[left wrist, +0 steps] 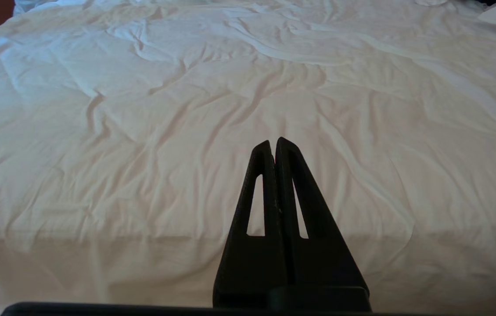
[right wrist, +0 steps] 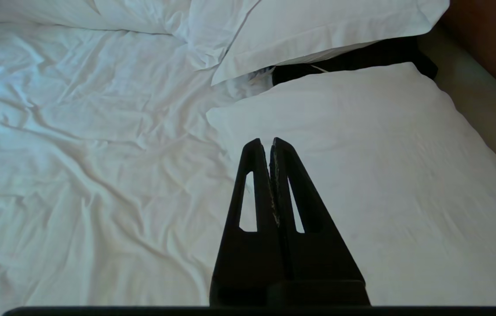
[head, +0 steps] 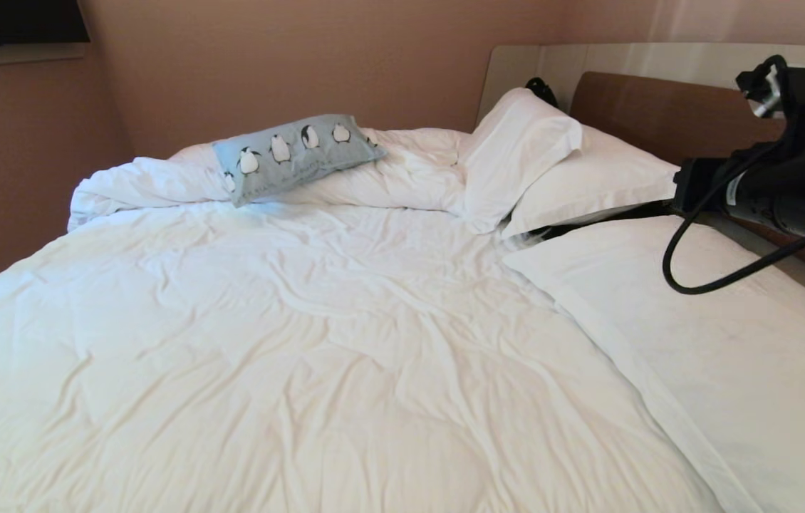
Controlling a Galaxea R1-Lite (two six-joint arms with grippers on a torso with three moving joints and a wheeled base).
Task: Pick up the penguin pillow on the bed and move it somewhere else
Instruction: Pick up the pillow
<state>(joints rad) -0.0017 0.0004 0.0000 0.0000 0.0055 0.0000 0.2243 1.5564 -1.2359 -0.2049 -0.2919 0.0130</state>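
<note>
**Drawing back: right arm raised, away from the pillow**

Starting nearest, the left tool [left wrist: 274, 147] hangs low at the foot edge of the bed [head: 303, 342], its two fingers pressed flat together and holding nothing; that arm looks parked. Ahead of it lies only the rumpled duvet [left wrist: 213, 96].

Further up on the right side, the right arm [head: 780, 185] juts in level above a flat white pillow [head: 716, 342]. Its wrist view shows the right tool [right wrist: 270, 145] also pinched tight, empty, hovering over that same pillow [right wrist: 362, 145]. Beyond it, two more white pillows [head: 552, 164] lean against the headboard [head: 659, 107].

Farthest away, the penguin pillow [head: 295, 153] rests tilted on the bunched-up duvet ridge at the far left side of the bed, well apart from both tools and untouched.

I judge this the withdrawal: nothing is gripped. The next move calls for drawing the right arm back out of the head view, leaving the soft pillow where it lies.
</note>
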